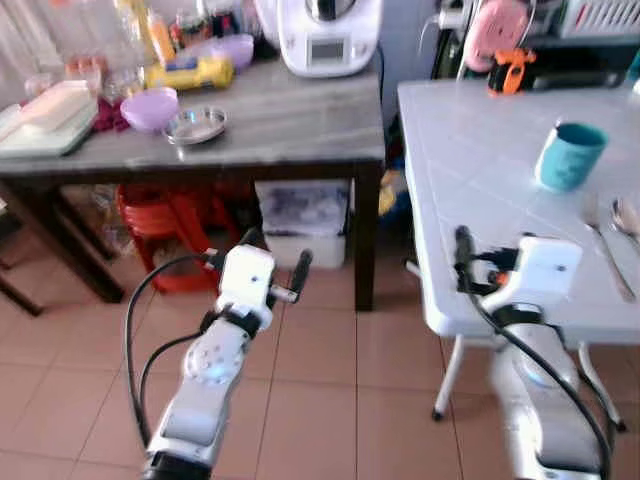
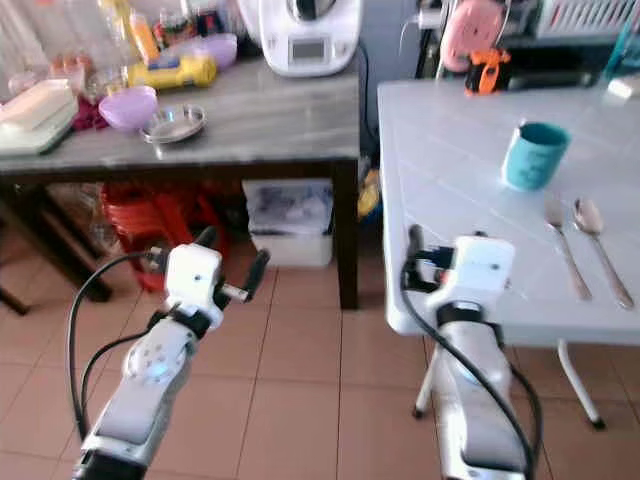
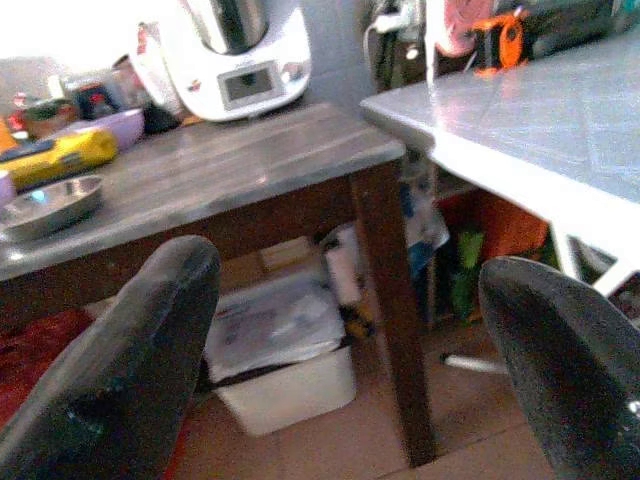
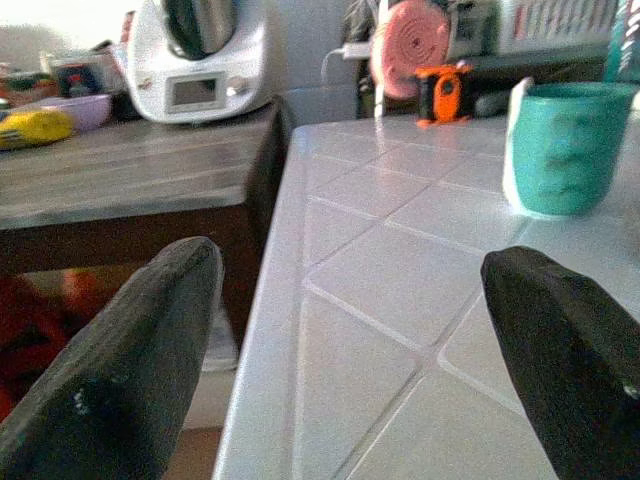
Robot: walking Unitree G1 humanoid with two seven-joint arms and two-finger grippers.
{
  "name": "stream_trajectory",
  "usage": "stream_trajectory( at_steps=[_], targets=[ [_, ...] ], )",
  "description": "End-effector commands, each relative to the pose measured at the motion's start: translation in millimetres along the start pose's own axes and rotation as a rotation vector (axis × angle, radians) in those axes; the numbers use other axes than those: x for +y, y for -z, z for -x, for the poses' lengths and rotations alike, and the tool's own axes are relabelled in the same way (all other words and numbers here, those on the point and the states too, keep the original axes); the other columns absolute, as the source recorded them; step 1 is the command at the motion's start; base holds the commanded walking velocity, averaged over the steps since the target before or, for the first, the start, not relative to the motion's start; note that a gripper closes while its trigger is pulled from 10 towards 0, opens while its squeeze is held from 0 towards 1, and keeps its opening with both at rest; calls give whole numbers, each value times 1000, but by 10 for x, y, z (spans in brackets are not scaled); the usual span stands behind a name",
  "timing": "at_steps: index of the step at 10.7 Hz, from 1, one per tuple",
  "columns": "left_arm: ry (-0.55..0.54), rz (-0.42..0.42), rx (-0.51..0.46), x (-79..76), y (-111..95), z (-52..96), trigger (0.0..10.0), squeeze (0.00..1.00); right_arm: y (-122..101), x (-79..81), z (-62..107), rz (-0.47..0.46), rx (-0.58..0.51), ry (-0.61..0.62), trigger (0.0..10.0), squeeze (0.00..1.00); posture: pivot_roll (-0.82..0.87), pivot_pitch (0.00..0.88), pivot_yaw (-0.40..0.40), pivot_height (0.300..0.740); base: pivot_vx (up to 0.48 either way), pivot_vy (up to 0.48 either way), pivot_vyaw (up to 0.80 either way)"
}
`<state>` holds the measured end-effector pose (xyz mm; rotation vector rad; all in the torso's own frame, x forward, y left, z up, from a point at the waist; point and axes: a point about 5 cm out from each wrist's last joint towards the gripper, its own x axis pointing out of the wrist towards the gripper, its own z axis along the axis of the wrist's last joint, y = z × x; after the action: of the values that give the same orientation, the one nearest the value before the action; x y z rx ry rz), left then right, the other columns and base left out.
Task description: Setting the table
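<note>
While its two black fingers stand wide apart with nothing between them, the right gripper [image 4: 350, 350] hangs just over the near edge of the white table [image 2: 450, 150]. Ahead of it and a little to its right on that tabletop stands a teal cup [image 2: 535, 155], upright. Further to the gripper's right, near the table's front edge, a fork [image 2: 562, 240] and a spoon [image 2: 598, 245] lie side by side, apart from each other, handles toward the robot. Beyond the cup, at the far edge, sits an orange and black object [image 2: 482, 70], with a pink round thing [image 2: 474, 22] just behind it.

Off to the right gripper's left, the left gripper [image 3: 350, 360] is raised over the tiled floor [image 1: 320, 380], its fingers likewise spread wide and empty. Ahead of it stands a dark wooden table with a grey top [image 1: 290, 120]; a white lidded bin [image 1: 300, 225] and a red stool [image 1: 165, 230] sit underneath. On that top, forward and to this gripper's left, lie a small metal dish [image 1: 196, 125] and, just beside it, a purple bowl [image 1: 150, 108]. A yellow object [image 1: 190, 72] lies behind them, and a white kitchen appliance [image 1: 328, 35] stands at the far right corner.
</note>
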<state>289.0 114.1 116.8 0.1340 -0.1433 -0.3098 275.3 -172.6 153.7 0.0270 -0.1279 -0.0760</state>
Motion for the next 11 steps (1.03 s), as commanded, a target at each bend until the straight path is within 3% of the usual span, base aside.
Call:
stream_trajectory(
  at_steps=[1, 8, 11],
  targets=[
    [-7, -4, -1, 17, -14, -6, 10000, 0, -22, 1, -7, 2, -10, -2, 10000, 0, -142, 79, 124, 740, 0, -311, 0],
    [-6, -6, 11, 13, 5, 14, 10000, 0, 15, 30, 4, 4, 5, -13, 10000, 0, -135, 85, 121, 740, 0, -309, 0],
    [-4, 18, 16, 16, 17, 16, 10000, 0, 38, 53, 6, 1, 13, -18, 10000, 0, -134, 84, 126, 740, 0, 0, 0]
  ],
)
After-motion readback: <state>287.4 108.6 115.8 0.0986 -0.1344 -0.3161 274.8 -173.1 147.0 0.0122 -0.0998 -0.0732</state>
